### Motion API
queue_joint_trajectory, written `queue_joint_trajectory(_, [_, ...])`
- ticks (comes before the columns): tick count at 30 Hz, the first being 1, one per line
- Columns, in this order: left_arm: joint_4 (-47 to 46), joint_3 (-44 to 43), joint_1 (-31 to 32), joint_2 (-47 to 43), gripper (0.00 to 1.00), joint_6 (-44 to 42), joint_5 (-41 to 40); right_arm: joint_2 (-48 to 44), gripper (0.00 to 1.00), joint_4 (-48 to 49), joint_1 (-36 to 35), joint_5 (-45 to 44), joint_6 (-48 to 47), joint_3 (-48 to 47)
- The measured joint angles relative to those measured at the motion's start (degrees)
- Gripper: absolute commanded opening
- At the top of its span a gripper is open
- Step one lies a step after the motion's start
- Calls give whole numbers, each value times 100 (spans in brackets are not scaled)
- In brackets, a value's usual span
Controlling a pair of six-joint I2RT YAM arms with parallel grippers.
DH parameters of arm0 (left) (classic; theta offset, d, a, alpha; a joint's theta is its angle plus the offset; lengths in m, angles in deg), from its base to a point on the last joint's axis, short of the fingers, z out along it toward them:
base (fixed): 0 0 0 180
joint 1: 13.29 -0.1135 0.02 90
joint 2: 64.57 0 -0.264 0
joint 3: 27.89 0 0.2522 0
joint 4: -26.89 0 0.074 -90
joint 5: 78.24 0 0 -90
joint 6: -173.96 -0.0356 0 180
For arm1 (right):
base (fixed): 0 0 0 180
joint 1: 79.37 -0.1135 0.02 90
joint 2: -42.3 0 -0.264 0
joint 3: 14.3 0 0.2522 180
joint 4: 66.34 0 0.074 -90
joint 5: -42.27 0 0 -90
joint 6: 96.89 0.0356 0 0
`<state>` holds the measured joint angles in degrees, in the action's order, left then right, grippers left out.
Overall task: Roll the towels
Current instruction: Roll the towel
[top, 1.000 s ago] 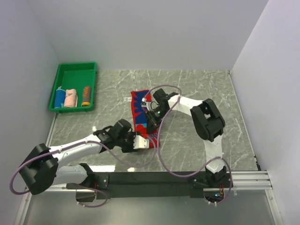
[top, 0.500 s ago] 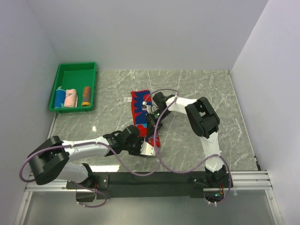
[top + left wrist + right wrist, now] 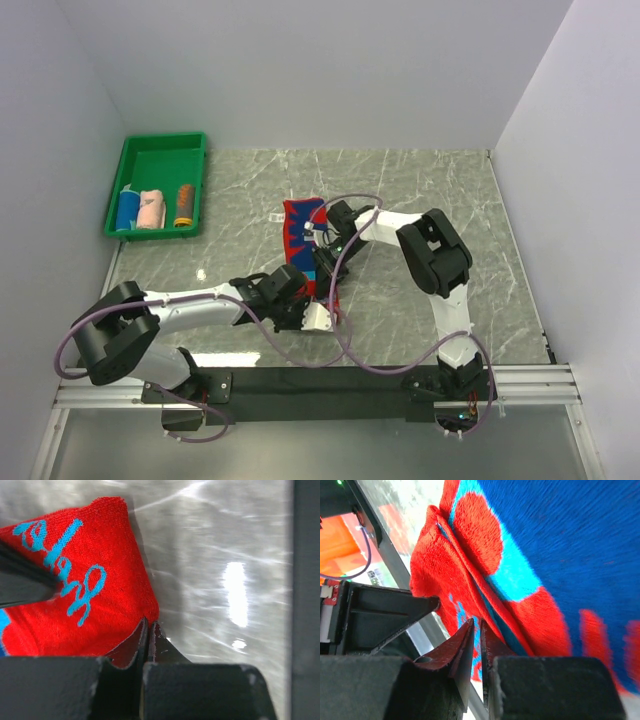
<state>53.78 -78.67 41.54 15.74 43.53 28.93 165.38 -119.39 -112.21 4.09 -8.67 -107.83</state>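
Note:
The red-and-blue patterned towel lies at mid-table, its near end folded up into a ridge. My right gripper sits on that fold from the right, jaws nearly together on a layer of the cloth. My left gripper is at the towel's near corner, jaws shut with the corner's edge at their tips. Three rolled towels lie in the green tray: blue, pale pink and orange.
The green tray stands at the far left by the left wall. White walls close the table at the back and both sides. The black rail with the arm bases runs along the near edge.
My left gripper moved right to the towel's near corner and shut there. The towel slid a little toward the near edge. The right gripper barely moved.

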Motion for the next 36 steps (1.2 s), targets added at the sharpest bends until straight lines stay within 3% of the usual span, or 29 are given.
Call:
queue_joint_trajectory(8, [1233, -400, -323, 9, 0, 378, 1025, -308, 19, -195, -31, -409, -153, -269])
queue_joint_trajectory(14, [1742, -1088, -1045, 308, 1, 638, 1829, -313, 18, -162, -103, -597, -254, -280])
queue_joint_trajectory(25, [1963, -1681, -2168, 859, 1, 1014, 2568, -177, 18, -79, -267, -584, -339, -46])
queue_joint_trajectory(29, [1777, -1703, -2345, 1051, 1, 1169, 2573, -179, 26, -83, -267, -553, -337, -48])
queue_joint_trajectory(36, [1687, -1700, -2474, 1290, 1, 1231, 2706, -219, 28, -188, -262, -704, -345, -114])
